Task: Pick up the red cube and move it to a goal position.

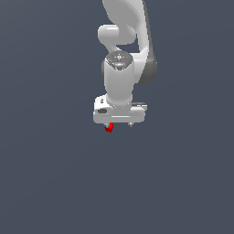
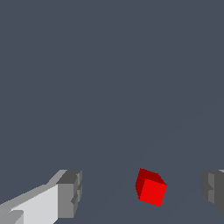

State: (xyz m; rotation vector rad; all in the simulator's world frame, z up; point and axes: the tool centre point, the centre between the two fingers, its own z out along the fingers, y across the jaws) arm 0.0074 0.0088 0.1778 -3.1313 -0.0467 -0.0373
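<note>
Over a bare dark-grey floor (image 1: 50,183) the white arm (image 1: 121,77) is seen hanging straight down, its wrist stacked above the hand. Below the wrist the gripper (image 1: 119,124) is held spread wide — in the wrist view the two grey fingers (image 2: 70,194) stand well apart, with nothing pinched.

Between those fingers the red cube (image 2: 151,189) is found, twisted at an angle to them and closer to one pad than the other. In the exterior view the cube (image 1: 109,127) peeks out just under the hand's lower edge, toward the exterior view's left of the arm.

For a clean grasp the hand is best centred over the cube first — ideally with the wrist turned so the pads meet flat faces — then lowered and closed. Otherwise, the near pad may shove or spin the cube. No goal marker can be made out.
</note>
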